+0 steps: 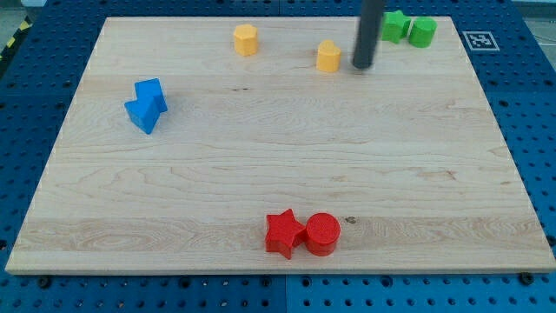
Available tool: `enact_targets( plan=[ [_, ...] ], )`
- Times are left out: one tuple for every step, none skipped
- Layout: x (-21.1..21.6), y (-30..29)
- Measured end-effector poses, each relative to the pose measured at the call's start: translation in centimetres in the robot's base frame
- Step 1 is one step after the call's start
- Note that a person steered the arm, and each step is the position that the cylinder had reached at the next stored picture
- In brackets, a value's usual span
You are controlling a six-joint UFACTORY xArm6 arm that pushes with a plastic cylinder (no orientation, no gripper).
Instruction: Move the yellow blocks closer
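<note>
Two yellow blocks sit near the view's top on the wooden board (261,156). One yellow block (246,39), roughly hexagonal, lies at top centre-left. The other yellow block (328,56) lies to its right and a little lower. My tip (361,66) stands just to the right of that second yellow block, with a small gap between them. The dark rod rises from the tip out of the view's top.
Two green blocks (396,25) (423,31) touch at the top right, just right of the rod. Two blue blocks (151,94) (142,114) touch at the left. A red star (283,233) and a red cylinder (322,233) touch at the bottom centre.
</note>
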State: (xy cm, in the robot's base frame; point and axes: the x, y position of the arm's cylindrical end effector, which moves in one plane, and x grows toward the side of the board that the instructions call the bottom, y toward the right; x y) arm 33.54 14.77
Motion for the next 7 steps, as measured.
enact_targets(
  plan=[
    [-0.5,0.5],
    [-4.6,-1.0],
    [-8.0,-4.1],
    [-10.5,-8.8],
    [-11.9,-16.9],
    [-12.9,-23.9],
    [-11.7,-24.8]
  ],
)
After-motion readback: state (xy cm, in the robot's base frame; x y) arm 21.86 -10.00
